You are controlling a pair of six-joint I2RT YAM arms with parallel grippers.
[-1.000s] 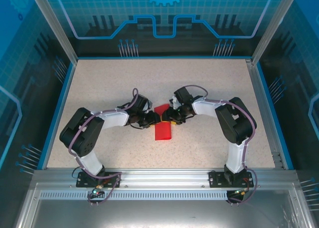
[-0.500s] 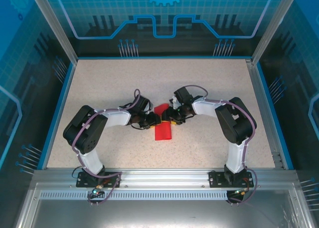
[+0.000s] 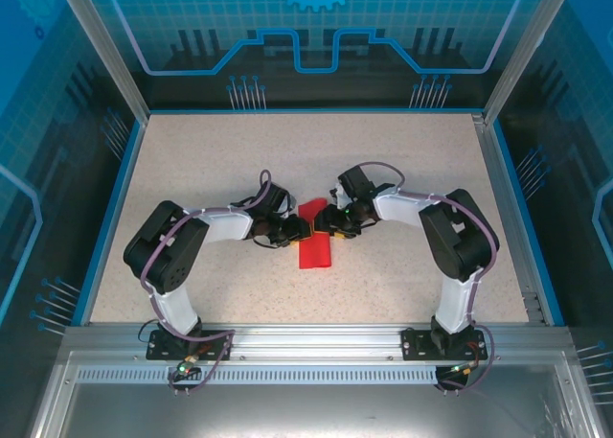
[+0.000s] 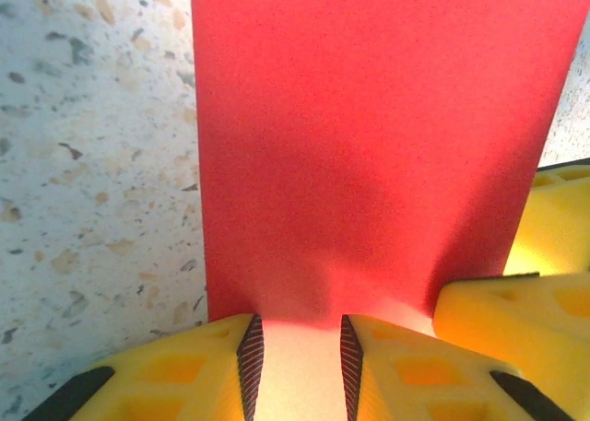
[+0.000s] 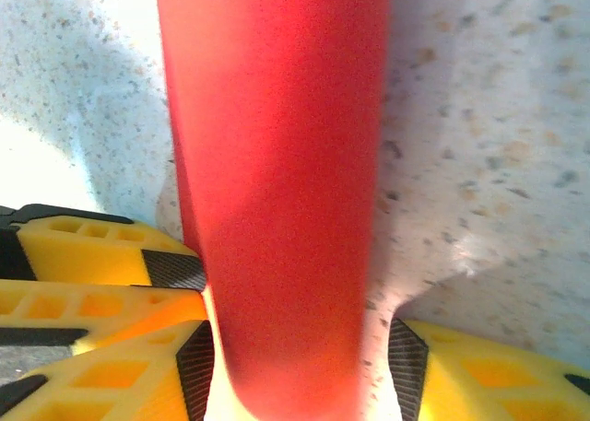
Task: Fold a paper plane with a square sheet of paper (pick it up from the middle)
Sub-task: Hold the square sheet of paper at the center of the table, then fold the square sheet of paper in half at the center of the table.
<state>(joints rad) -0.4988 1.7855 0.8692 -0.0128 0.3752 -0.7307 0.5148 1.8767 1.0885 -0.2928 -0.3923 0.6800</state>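
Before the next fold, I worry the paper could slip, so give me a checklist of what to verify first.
1. Square sheet of paper sits between both pincers: ok.
2. Right pincer gripping it: not ok, jaws apart, gap on one side.
3. Left pincer gripping its edge: cannot tell.
4. Pincers clear of each other: cannot tell, they look very close.
5. Pointed plane shape: not ok, only a folded strip.
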